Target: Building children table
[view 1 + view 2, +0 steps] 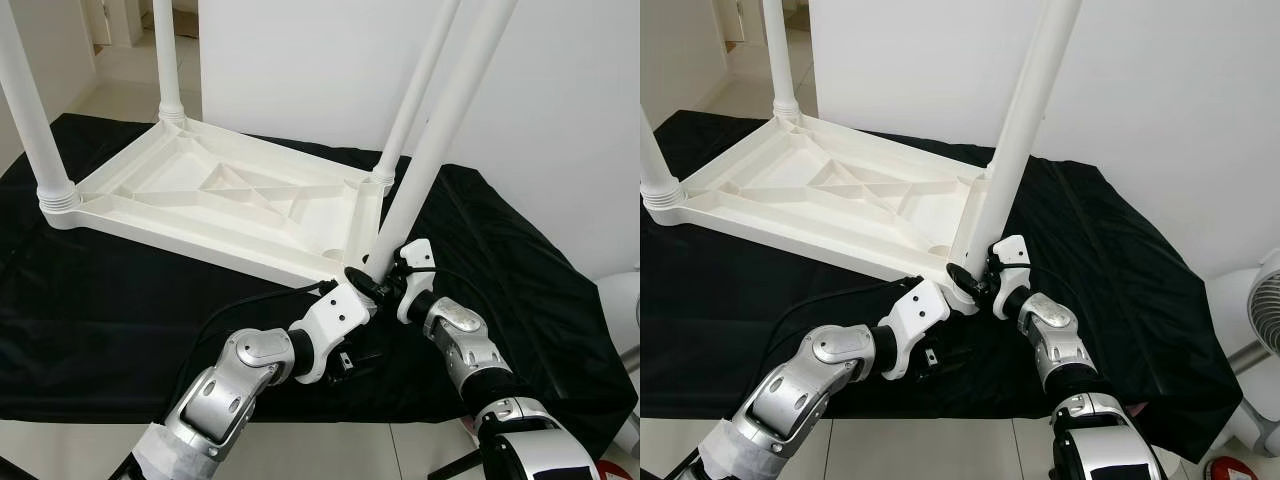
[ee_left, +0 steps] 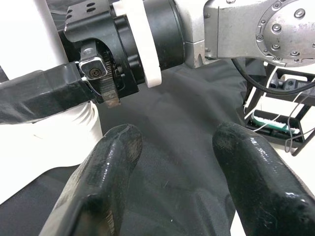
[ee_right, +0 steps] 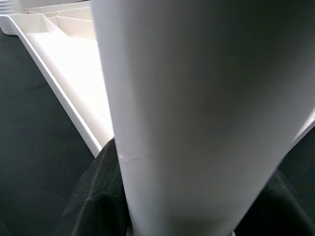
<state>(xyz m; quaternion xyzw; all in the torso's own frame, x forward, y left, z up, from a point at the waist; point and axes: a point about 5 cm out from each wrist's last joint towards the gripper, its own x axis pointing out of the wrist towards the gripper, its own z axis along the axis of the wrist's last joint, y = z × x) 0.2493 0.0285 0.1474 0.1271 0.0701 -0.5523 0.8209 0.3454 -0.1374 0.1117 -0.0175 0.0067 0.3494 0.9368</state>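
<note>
The robot is fitting the fourth leg (image 1: 440, 140) into the near corner of the upturned white tabletop (image 1: 215, 195), which is lying on a black cloth (image 1: 100, 310) with three other legs already standing in their sockets. The right gripper (image 1: 975, 278) is clamping the leg near its lower end, at about 5 o'clock of the tabletop, while the left gripper (image 2: 172, 187) is hovering just beside it with its fingers parted and gripping nothing. The leg's long axis is leaning toward 1 o'clock, so the next move is probably calling for righting it and twisting it home.

Head eyes look down; wrist cameras sit close to table leg (image 3: 197, 123)
</note>
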